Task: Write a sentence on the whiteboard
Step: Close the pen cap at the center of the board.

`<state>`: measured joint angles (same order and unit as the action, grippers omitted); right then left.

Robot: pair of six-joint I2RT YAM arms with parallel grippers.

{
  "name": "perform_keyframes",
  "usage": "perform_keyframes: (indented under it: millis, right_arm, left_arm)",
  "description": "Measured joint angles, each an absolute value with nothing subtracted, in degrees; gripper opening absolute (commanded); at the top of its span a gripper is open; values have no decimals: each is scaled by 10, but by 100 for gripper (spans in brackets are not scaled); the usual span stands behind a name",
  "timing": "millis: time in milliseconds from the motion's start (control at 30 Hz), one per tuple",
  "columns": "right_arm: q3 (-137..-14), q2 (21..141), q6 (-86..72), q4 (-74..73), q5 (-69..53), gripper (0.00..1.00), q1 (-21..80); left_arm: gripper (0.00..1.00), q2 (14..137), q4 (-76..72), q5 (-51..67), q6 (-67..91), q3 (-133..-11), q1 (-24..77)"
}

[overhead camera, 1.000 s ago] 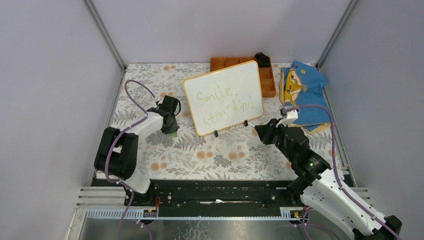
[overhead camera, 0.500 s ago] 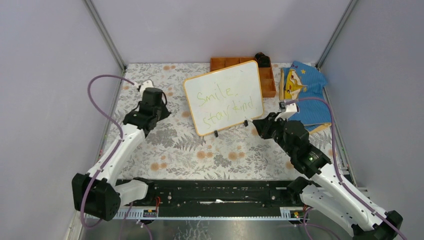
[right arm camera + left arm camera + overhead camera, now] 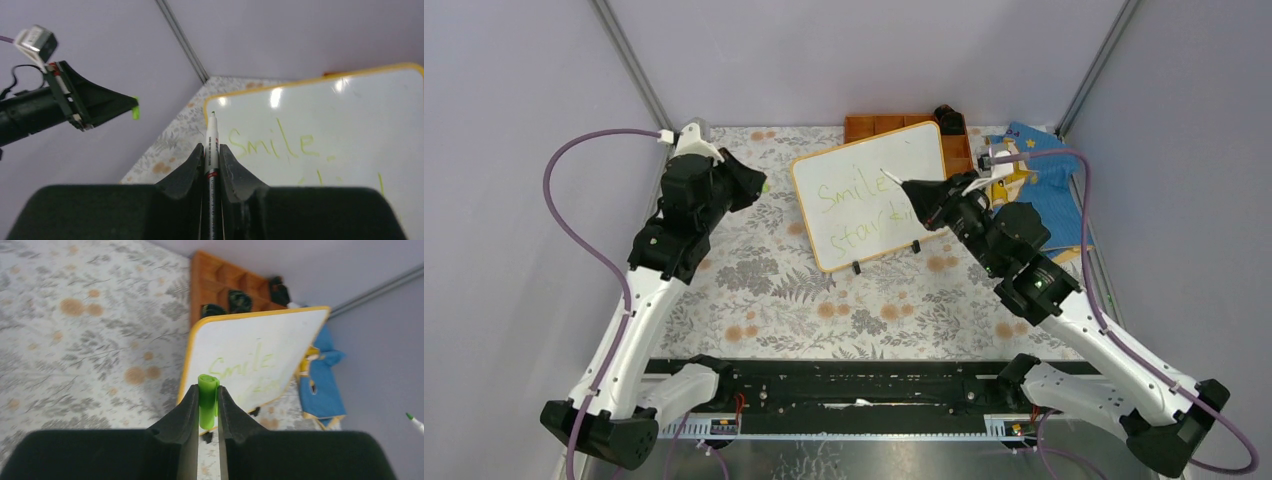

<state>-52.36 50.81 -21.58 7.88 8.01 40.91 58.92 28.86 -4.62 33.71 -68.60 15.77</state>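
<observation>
- The left claw [image 3: 750, 186] hangs above the tabletop [image 3: 824, 300], at about 10 o'clock from its middle. Its fingers are pressed narrow on a short green cap [image 3: 208, 399].
- The whiteboard [image 3: 864, 165] stands tilted at 12 o'clock, just in front of the orange tray [image 3: 869, 125]. The sentence [image 3: 856, 196] is on it in pale yellow-green. "Smile" is on top, and the second line below is partly hidden by the right arm.
- The right claw [image 3: 911, 192] is over the right half of the board, at 1 o'clock, and it grips a thin marker [image 3: 212, 145]. The tip points toward 10 o'clock. I cannot tell if it touches the board.
- A blue cloth [image 3: 1044, 170] lies at 2 o'clock.
</observation>
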Motion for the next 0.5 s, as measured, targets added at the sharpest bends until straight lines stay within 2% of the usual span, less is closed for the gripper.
perform_keyframes:
  millis: [233,500]
  right_arm:
    - [-609,564,-110,175,122,0,517]
    - [-533,543,93,338,258,0,705]
  left_arm:
    - [0,592,219,48,365,-708,158]
    - [0,582,118,121,430,-693,158]
